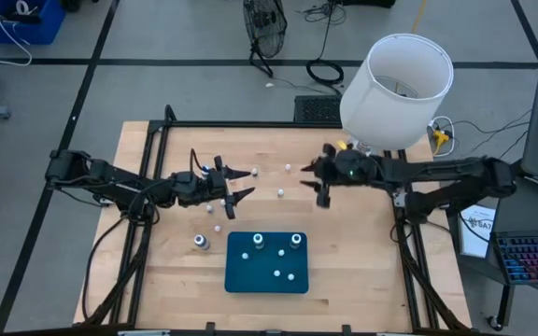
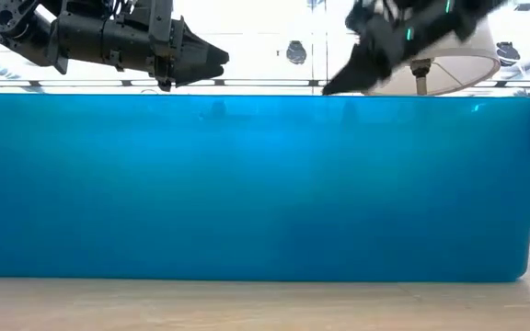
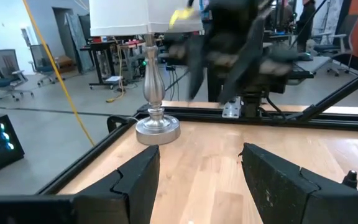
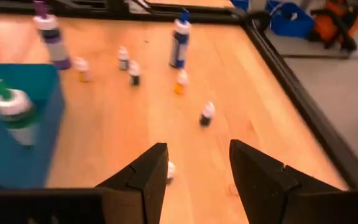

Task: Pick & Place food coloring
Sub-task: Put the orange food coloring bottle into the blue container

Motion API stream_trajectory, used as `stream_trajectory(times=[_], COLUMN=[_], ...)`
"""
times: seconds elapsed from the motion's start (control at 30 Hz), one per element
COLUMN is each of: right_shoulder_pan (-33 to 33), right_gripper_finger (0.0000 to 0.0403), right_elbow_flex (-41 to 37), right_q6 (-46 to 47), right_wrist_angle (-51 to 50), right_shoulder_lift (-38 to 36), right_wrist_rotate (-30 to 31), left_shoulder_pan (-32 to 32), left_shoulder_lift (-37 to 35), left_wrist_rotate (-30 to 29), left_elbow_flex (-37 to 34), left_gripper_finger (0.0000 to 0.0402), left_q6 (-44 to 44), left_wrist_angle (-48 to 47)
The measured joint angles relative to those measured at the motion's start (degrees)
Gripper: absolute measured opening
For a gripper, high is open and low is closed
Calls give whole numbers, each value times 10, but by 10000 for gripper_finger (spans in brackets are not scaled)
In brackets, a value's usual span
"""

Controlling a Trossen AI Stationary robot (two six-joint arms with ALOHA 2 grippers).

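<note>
The food coloring bottles stand upright on the wooden table: small whitish ones (image 1: 280, 192) (image 1: 288, 168) between the two arms, and a larger grey one (image 1: 200, 242) left of the dark-blue tray (image 1: 241, 275). Several more stand on the tray, among them a green one (image 4: 14, 109). My left gripper (image 1: 241, 185) hangs open left of the middle. My right gripper (image 1: 318, 183) faces it from the right, open and raised. In the right wrist view a tiny bottle (image 4: 170, 171) shows beside one finger, untouched.
A lamp with a big white shade (image 1: 397, 89) stands at the table's far right corner, its metal base (image 3: 156, 124) on the wood. A black frame rail (image 1: 250, 124) runs along the far edge. In the low view the tray wall (image 2: 247, 184) fills the picture.
</note>
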Motion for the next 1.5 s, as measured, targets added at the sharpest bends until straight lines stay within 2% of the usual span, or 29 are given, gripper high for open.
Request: stream_trajectory(times=[0.13,0.27,0.43,0.77,0.9,1.07,1.27,1.5], right_shoulder_pan=[-84,-140,-164,-183,-183,-182,-182,-183], right_gripper_finger=[160,158,159,155,155,155,155,155], right_elbow_flex=[-67,-79,-76,5,40,109,208,282], right_q6=[8,14,19,10,5,-25,-71,-98], right_wrist_angle=[103,161,237,229,183,57,-100,-249], right_shoulder_lift=[34,103,198,325,339,339,339,339], right_wrist_rotate=[-57,-94,-119,-150,-173,-176,-132,-127], left_shoulder_pan=[0,0,0,0,0,0,0,0], left_shoulder_lift=[0,0,0,0,0,0,0,0], left_wrist_rotate=[0,0,0,-2,-1,-2,-1,-1], left_elbow_flex=[0,0,0,0,0,0,0,0], left_gripper_finger=[230,230,230,230,230,230,230,230], left_q6=[2,13,16,18,19,19,19,18], left_wrist_angle=[0,0,-3,-9,-13,-13,-13,-18])
